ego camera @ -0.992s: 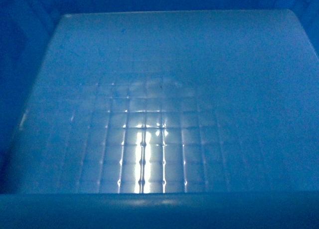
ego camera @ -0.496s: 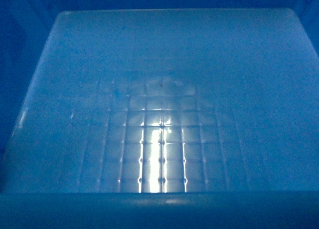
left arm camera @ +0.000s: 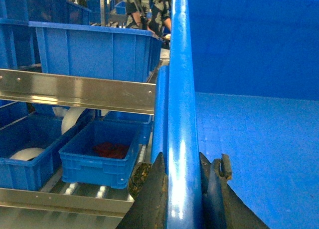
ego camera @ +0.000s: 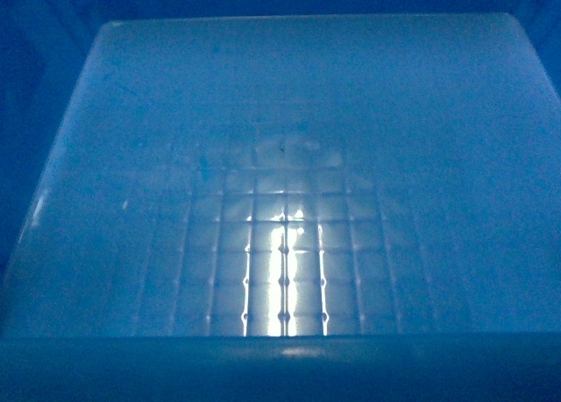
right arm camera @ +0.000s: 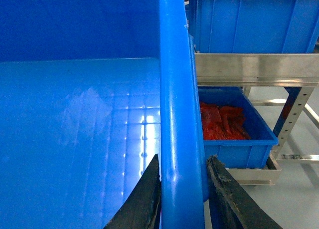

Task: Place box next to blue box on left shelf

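Glare on the box [ego camera: 280, 157] floor had slid right, left gripper [left arm camera: 182, 164] and right gripper [right arm camera: 182, 176] — fingers clamped on opposite rims, left shelf [left arm camera: 75, 92] beside.

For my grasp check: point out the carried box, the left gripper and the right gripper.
box [ego camera: 289, 113]: head view, bare floor.
left gripper [left arm camera: 182, 171]: left wrist view, clamped rim between fingertips.
right gripper [right arm camera: 183, 175]: right wrist view, clamped rim between fingertips.

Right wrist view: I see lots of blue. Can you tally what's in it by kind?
Blue crates: 3 (held box, upper crate, lower crate with red contents)
Black tool fingers: 2, one on each side of the held box's rim
Metal rack: 1
Total: 6
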Controlling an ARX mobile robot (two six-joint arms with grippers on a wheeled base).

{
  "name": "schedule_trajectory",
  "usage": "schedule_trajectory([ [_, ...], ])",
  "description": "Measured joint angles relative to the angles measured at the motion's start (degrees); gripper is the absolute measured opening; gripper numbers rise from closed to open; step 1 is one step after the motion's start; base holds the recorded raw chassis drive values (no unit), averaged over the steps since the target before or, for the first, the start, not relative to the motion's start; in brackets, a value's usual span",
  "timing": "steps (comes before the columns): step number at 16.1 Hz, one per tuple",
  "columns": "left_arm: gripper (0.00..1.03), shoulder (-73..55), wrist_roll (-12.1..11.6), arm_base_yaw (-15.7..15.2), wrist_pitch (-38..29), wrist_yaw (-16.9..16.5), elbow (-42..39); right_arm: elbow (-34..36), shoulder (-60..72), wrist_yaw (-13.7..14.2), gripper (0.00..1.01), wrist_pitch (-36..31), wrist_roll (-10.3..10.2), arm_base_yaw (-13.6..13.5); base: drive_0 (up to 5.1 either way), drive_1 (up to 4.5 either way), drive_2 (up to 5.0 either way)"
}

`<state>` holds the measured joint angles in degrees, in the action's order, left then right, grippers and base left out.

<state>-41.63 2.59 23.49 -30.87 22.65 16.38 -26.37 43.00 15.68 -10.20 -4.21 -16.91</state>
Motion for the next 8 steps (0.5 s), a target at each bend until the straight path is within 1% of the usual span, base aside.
schedule_trajectory([
  [8,0.10,0.00,-0.02,0.00,0.02,0.00,0.00,0.00,0.00,0.00,0.20,0.04,0.00,0.00,0.0,0.00,0.0],
])
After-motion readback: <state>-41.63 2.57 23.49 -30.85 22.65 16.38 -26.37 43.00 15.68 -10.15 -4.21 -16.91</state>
